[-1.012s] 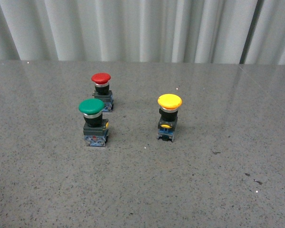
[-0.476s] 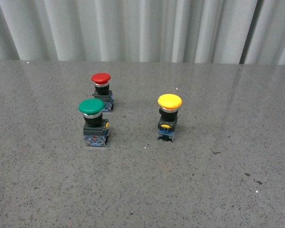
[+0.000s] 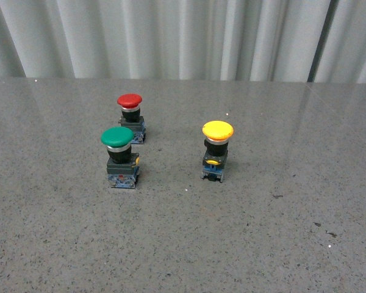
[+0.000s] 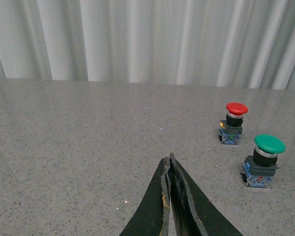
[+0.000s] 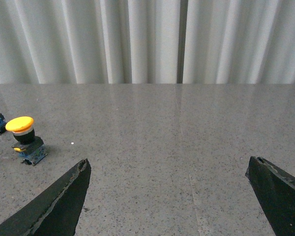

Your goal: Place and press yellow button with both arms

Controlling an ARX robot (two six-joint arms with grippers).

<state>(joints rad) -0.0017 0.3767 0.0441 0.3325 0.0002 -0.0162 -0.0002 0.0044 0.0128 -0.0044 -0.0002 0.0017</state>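
The yellow button (image 3: 218, 149) stands upright on the grey table, right of centre in the front view, with a round yellow cap, black body and blue-grey base. It also shows in the right wrist view (image 5: 25, 140), far off to one side of my right gripper (image 5: 168, 164), which is open wide and empty. My left gripper (image 4: 168, 160) is shut on nothing, its black fingers pressed together above bare table. Neither arm shows in the front view. The yellow button is out of the left wrist view.
A green-capped button (image 3: 119, 157) and a red-capped button (image 3: 131, 118) stand left of the yellow one; both show in the left wrist view, green (image 4: 263, 160) and red (image 4: 234, 123). A pleated grey curtain (image 3: 183, 36) closes the table's far edge.
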